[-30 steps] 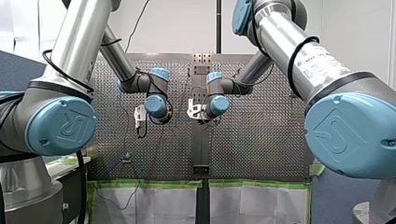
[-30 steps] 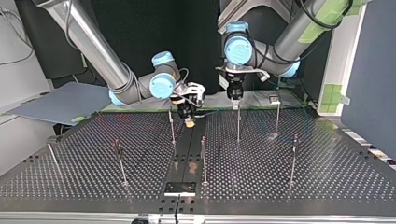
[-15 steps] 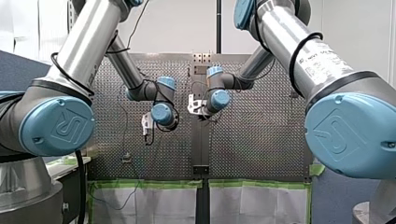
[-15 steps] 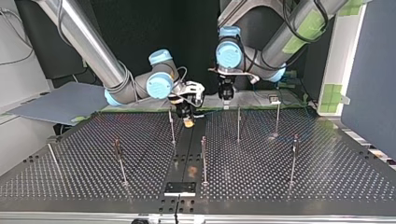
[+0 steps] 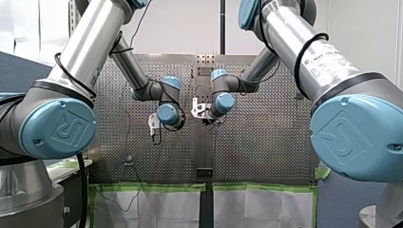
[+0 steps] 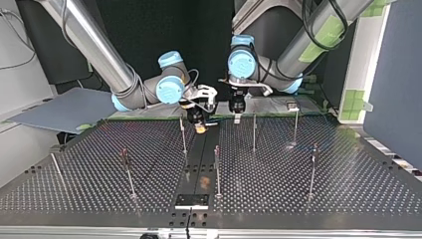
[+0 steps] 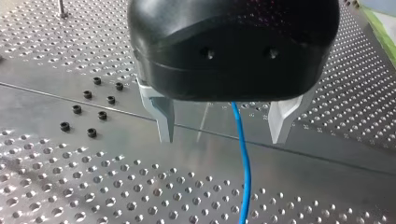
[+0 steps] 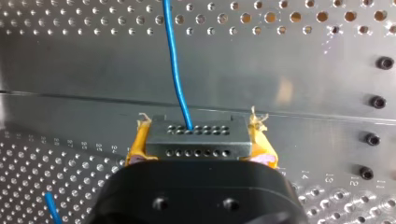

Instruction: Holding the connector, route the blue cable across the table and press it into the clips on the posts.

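Note:
In the right wrist view my right gripper (image 8: pixel 198 133) is shut on a grey connector block (image 8: pixel 196 140), held between its yellow pads (image 8: pixel 140 140). The blue cable (image 8: pixel 175 70) leaves the block and runs ahead over the perforated table. In the left wrist view my left gripper (image 7: pixel 222 133) stands open. The blue cable (image 7: pixel 243 163) passes between its metal fingers (image 7: pixel 161 116) without touching them. In the top view my right gripper (image 6: pixel 199 124) and my left gripper (image 6: pixel 237 114) hang close together over the far middle of the table. The front view shows my left gripper (image 5: pixel 153 126) and my right gripper (image 5: pixel 199 110).
Several thin upright posts stand on the table, among them one (image 6: pixel 183 134) just in front of my right gripper and one (image 6: pixel 254 132) beside my left gripper. A black plate (image 6: pixel 192 200) lies at the near edge. A grey board (image 6: pixel 64 107) sits at the top view's far left.
My left arm has swung toward the table's middle, closer to my right gripper, with its fingers still open. My right gripper has hardly moved and keeps hold of the connector.

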